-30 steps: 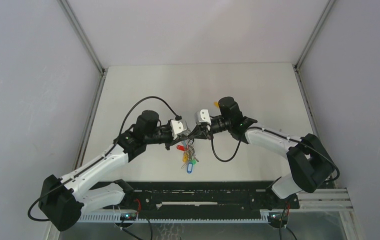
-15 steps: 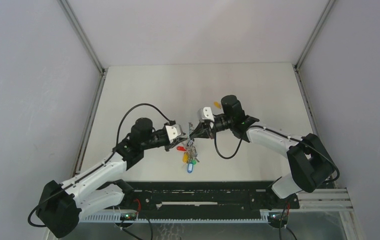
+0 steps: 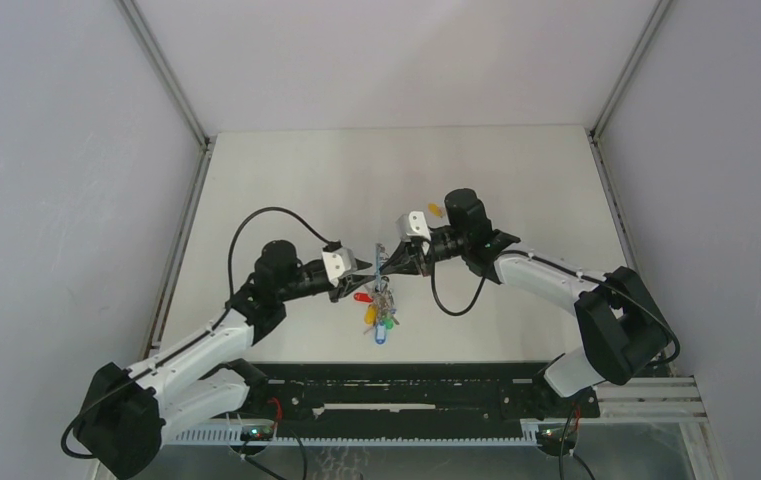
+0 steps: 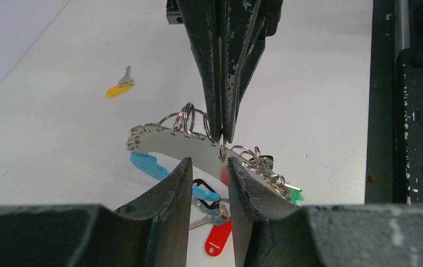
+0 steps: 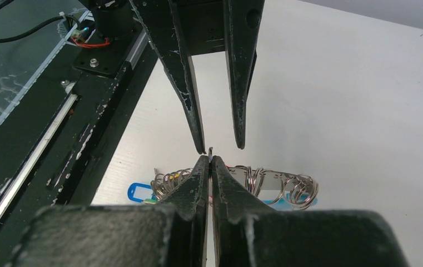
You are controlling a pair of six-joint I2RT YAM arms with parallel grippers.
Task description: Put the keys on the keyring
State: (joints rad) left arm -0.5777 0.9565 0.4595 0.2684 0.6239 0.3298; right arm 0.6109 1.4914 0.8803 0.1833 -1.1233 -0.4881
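Right fingers point(image 5: 196, 183) pinched together on the thin edge of the keyring point(image 4: 162, 146), held between the arms over mid-tabletop point(image 3: 286, 180); left fingers point(image 4: 175, 183) apart, tips either side of that edge. Left wrist view alone shows plainly a yellow-tagged key point(image 4: 118, 88) lying loose on the tabletop, well apart from the ring; from above it is an orange speck. Left fingers hide part of the dangling tags.

Robot lab test cell. Two white-and-black arms, left point(image 3: 191, 345) and right point(image 3: 541, 272), bolted to black rail point(image 3: 406, 392) at near edge of white worktop point(image 3: 286, 170). Plain grey panel walls point(image 3: 56, 150) on three sides, aluminium posts point(image 3: 161, 70) at corners. Exposed cable point(image 3: 274, 209), slotted duct point(image 3: 196, 434), circuit board point(image 3: 253, 432) with lit LED by rail.
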